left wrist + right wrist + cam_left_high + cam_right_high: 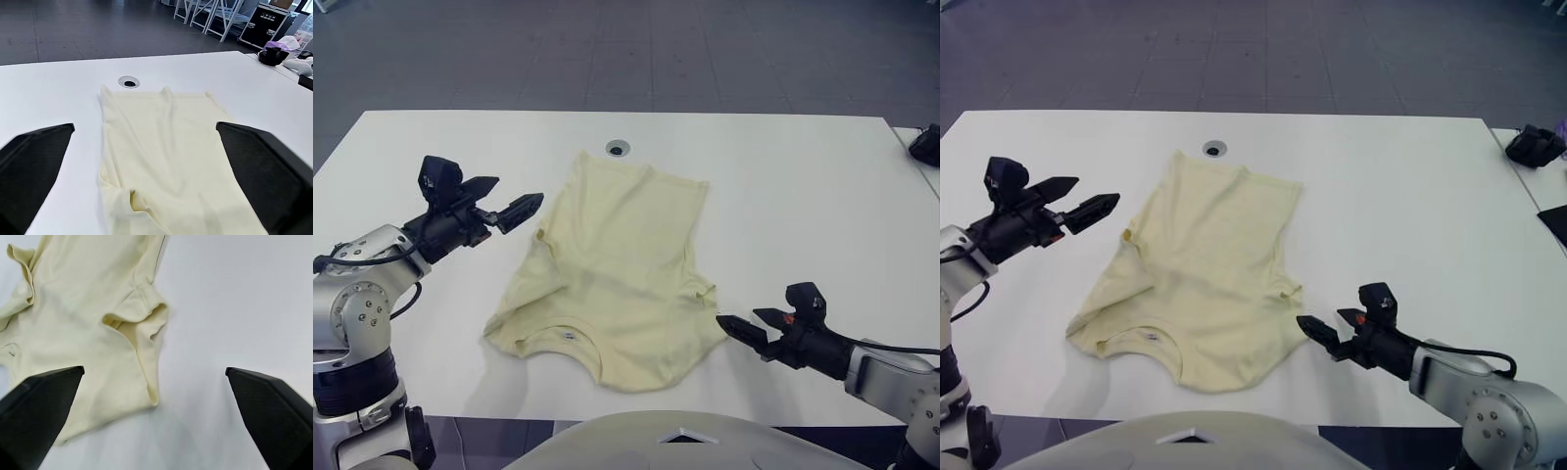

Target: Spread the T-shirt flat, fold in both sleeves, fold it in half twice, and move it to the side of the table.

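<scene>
A pale yellow T-shirt (612, 269) lies spread on the white table (803, 196), collar toward the near edge and hem toward the far side. Only the left sleeve is folded in over the body. My left gripper (509, 201) hovers open just off the shirt's left edge, near the left sleeve (132, 198). At the shirt's near right corner my right gripper (752, 325) stands open, close to the unfolded right sleeve (139, 316). Neither gripper holds anything.
A round cable grommet (618, 148) sits in the table just beyond the shirt's hem. A dark object (1533, 145) rests on a neighbouring surface at the far right. Bare tabletop lies on both sides of the shirt.
</scene>
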Motion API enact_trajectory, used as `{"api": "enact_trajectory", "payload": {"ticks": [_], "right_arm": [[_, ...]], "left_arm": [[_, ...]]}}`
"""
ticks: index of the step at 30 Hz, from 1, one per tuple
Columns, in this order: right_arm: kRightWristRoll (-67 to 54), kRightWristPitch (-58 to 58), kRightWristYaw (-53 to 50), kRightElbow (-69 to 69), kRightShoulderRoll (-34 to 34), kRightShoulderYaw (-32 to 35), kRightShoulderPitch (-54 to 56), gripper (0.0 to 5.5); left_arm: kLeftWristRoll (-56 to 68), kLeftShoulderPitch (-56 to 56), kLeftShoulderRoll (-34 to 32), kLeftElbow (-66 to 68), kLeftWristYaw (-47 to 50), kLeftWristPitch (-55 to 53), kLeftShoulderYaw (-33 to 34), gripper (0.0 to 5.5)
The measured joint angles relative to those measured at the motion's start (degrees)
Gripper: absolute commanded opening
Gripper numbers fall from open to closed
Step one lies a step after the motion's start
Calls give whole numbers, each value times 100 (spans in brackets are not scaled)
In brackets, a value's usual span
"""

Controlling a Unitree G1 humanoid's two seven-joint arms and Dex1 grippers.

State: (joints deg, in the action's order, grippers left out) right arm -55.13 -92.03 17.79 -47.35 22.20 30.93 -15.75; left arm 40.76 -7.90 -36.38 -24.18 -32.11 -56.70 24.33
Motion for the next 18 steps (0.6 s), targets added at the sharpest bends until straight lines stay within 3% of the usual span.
{"api": "enact_trajectory", "payload": {"ticks": [3, 11, 18], "right_arm": [[-529, 23, -513, 63, -12, -43, -120, 515], [-1859, 24, -1799, 235, -105, -239, -222, 375], [-3007, 438, -2783, 618, 523, -498, -408, 264]], "left_arm": [[5, -9, -7, -33, 117, -25, -89, 540], [10, -135, -61, 73, 151, -35, -282, 540], [53, -175, -101, 72, 168, -96, -313, 540]]}}
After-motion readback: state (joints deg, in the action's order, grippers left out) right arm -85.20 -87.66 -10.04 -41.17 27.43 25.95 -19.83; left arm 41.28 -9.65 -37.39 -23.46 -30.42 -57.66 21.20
